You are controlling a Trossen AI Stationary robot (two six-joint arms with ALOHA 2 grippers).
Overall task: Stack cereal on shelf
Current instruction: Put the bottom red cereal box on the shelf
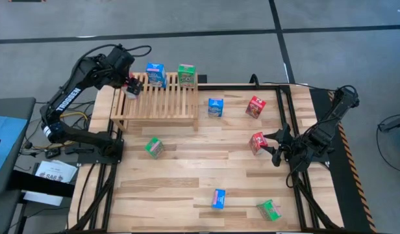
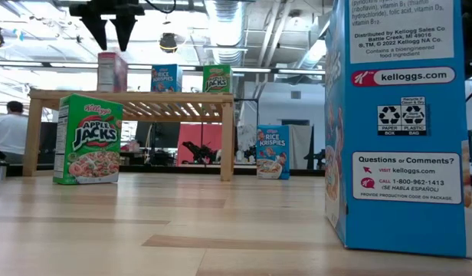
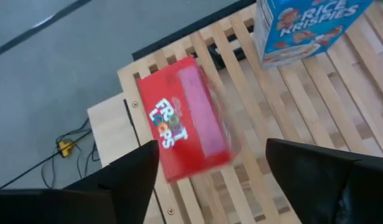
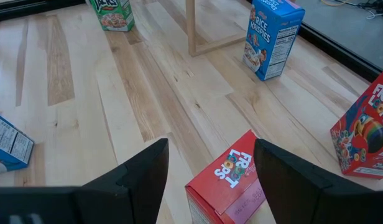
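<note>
there, red froot loops box (image 3: 185, 118) stands upright on shelf (image 3: 316, 93), left gripper (image 3: 213, 171) open.

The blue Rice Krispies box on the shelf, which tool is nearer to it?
Left. The left tool hovers beside the blue Rice Krispies box over the shelf; the right tool is far across the table.

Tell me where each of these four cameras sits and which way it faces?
High view: overhead, looking straight down on the table; both arms show.
Low view: at tabletop height, looking level across at the shelf; the left fingers hang from above.
Left wrist view: above the shelf, looking down on a red Froot Loops box between open fingers.
Right wrist view: over the table, looking down on another Froot Loops box between its fingers.
Shared: the left wrist's box also shows on the shelf from overhead.
</note>
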